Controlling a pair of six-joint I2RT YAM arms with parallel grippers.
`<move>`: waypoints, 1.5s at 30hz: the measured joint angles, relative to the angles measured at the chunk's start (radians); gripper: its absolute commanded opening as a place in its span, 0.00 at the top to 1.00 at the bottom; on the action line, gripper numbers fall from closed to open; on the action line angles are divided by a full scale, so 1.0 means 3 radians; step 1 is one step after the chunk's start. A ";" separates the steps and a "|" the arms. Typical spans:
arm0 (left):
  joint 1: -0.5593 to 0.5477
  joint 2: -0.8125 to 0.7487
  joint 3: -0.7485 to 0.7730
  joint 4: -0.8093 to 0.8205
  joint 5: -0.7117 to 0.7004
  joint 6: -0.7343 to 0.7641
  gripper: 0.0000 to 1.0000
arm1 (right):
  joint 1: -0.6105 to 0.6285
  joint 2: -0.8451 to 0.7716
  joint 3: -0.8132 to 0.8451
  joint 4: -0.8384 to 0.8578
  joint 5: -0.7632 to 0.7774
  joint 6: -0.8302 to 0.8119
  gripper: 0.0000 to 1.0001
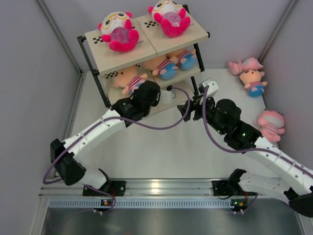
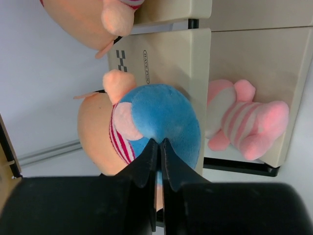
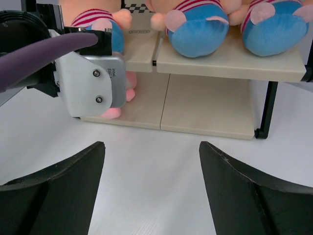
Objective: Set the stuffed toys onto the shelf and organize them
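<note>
"Where is my left pincer (image 2: 160,143)?"
"Shut tight, tips on a peach doll's (image 2: 161,115) blue bottom, middle board of the shelf (image 3: 210,105)."
"I see my right pincer (image 3: 151,145) wide open, holding nothing, over the counter (image 1: 146,147) by the shelf."
"Three more dolls (image 1: 254,81) lie far right."

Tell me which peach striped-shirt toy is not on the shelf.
The peach toy on the table at the far right, beside a pale pink toy. The other three peach toys sit on the shelf's middle board.
</note>
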 measured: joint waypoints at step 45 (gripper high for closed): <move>0.0646 0.0276 0.0145 0.0492 0.1535 0.1120 0.96 | -0.0731 -0.0526 -0.0132 -0.0423 0.0514 0.0342 0.13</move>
